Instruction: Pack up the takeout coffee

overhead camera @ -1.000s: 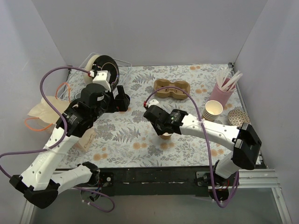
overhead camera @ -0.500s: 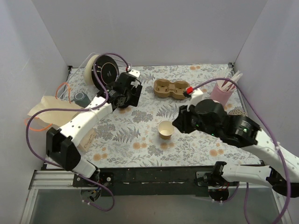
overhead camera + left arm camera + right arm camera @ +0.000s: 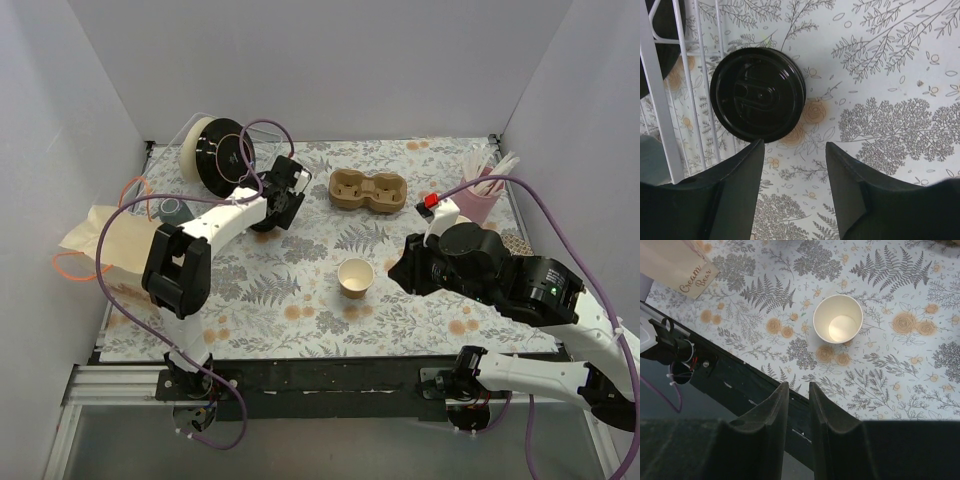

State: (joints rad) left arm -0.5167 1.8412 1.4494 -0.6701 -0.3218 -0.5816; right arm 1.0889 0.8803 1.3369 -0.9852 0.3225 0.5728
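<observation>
The kraft paper cup [image 3: 355, 277] stands upright mid-table with no lid on it; in the right wrist view the cup [image 3: 838, 318] is open and empty. A round black lid [image 3: 758, 94] lies flat on the cloth beside a white wire rack [image 3: 660, 95]. My left gripper [image 3: 794, 145] hovers open just short of the lid with nothing between its fingers; in the top view the left gripper [image 3: 278, 203] is at the back left. My right gripper [image 3: 798, 386] is raised over the table, its fingers almost together and empty, and sits right of the cup [image 3: 398, 270].
A two-hole cardboard carrier [image 3: 368, 190] lies at the back centre. The pink cup of straws [image 3: 478, 195] is back right, a grey-green mug [image 3: 172, 209] and a tan bag [image 3: 100, 235] at the left. "Cream Bear" is printed on the tan bag.
My right gripper has pulled back up and to the right. The left arm has stretched out toward the black lid by the rack.
</observation>
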